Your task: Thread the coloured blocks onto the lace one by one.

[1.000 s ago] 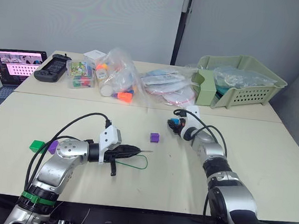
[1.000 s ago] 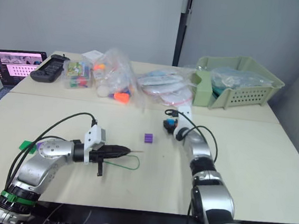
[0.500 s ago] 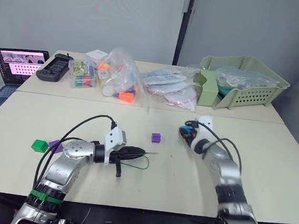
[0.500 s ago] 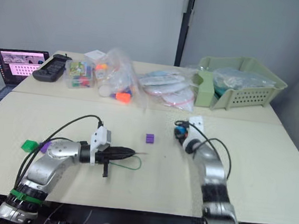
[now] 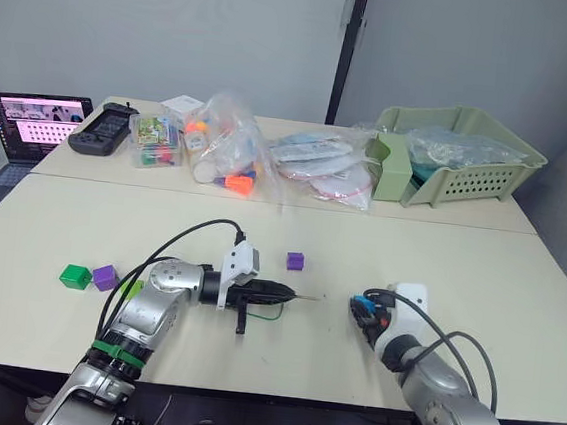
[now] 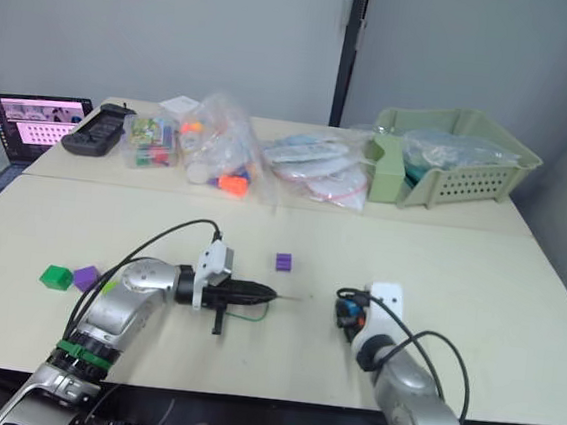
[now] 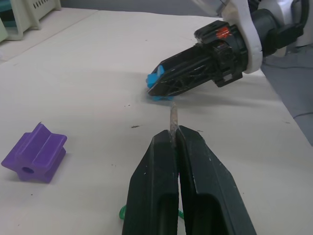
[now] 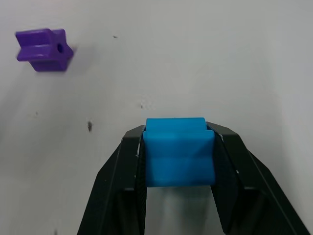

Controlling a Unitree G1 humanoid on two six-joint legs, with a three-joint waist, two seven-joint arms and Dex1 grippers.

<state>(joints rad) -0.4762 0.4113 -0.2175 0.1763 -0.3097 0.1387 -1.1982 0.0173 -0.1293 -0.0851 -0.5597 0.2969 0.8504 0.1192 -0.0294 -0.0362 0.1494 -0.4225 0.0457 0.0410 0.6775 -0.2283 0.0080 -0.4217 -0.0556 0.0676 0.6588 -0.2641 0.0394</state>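
Observation:
My left gripper (image 5: 287, 294) lies low over the table's middle, shut on the lace's grey tip (image 7: 172, 116), which sticks out ahead of the fingers. The green lace (image 5: 270, 314) loops on the table behind it. My right gripper (image 5: 360, 308) is shut on a blue block (image 8: 180, 152) and points at the lace tip from a short gap away. One purple block (image 5: 295, 261) sits loose just beyond the two grippers. At the left lie a dark green block (image 5: 74, 276), a second purple block (image 5: 105, 276) and a lime green block (image 5: 134, 287), partly behind my left arm.
Along the far side stand a laptop (image 5: 33, 123), a black controller (image 5: 98, 132), a clear box of toys (image 5: 153, 140), clear bags (image 5: 224, 152) with orange toys, bagged plates (image 5: 318, 166) and a pale green basket (image 5: 460, 154).
My right gripper has drawn back toward the table's near edge with the blue block and now faces the lace tip. My left gripper has slid right with the lace.

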